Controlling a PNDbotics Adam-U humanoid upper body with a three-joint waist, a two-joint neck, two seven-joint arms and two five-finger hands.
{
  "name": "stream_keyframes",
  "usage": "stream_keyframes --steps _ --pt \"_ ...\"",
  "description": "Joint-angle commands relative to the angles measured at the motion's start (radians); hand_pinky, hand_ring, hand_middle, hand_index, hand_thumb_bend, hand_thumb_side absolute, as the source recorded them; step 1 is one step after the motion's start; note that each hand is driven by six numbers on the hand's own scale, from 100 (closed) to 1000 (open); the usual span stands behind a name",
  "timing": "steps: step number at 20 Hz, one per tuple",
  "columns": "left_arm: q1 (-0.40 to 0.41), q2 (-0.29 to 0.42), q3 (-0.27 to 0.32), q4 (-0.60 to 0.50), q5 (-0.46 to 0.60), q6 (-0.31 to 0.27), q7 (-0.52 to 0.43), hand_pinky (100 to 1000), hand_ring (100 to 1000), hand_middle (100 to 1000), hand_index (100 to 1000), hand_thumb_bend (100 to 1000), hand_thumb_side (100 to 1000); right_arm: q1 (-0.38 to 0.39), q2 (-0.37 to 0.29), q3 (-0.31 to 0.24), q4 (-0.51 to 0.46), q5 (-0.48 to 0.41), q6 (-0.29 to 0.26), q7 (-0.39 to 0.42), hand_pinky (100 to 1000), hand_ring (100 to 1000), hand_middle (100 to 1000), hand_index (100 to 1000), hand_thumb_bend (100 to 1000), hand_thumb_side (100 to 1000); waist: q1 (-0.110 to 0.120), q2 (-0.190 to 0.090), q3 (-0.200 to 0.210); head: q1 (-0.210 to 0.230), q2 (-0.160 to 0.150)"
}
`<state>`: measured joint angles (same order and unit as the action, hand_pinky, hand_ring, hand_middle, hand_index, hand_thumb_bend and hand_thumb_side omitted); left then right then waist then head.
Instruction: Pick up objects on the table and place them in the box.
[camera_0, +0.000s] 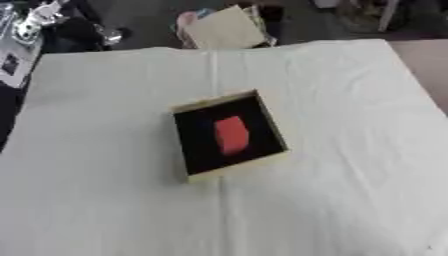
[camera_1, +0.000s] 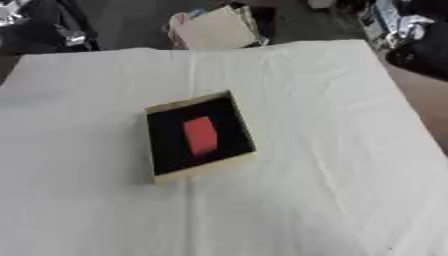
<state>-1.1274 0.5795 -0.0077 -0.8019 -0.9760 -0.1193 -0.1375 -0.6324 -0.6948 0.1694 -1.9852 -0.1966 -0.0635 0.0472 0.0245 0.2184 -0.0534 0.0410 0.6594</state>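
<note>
A shallow box (camera_0: 194, 105) with pale cream walls and a black inside sits near the middle of the table, turned slightly askew. A red block (camera_0: 231, 134) lies inside it, roughly in the centre of the black floor. My left hand shows in both views.
A white cloth (camera_0: 332, 190) covers the table, with a crease running down its middle. Beyond the far edge, on the dark floor, stands a tan cardboard box (camera_1: 213, 28). My silver and black right arm is past the far right corner, and my left arm at the far left.
</note>
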Motion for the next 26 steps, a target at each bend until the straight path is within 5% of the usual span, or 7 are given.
stream_keyframes --steps 1,7,26 --pt "-0.035 0.034 0.066 0.132 -0.071 0.072 0.056 823 798 793 867 569 540 -0.008 -0.030 -0.012 -0.015 -0.003 0.010 -0.005 575 631 739 970 100 423 0.000 -0.022 0.003 -0.004 0.003" --pt "-0.036 0.015 0.098 0.261 -0.130 0.121 0.126 823 805 801 868 561 522 -0.011 -0.028 -0.010 -0.015 -0.007 0.017 -0.008 574 629 739 970 100 422 0.001 -0.018 -0.009 -0.001 0.007" --pt "-0.024 0.011 0.090 0.246 -0.141 0.089 0.128 825 806 803 870 548 530 0.006 -0.033 -0.015 -0.015 -0.011 0.014 -0.015 575 635 739 971 100 429 0.002 -0.034 -0.005 -0.002 0.011"
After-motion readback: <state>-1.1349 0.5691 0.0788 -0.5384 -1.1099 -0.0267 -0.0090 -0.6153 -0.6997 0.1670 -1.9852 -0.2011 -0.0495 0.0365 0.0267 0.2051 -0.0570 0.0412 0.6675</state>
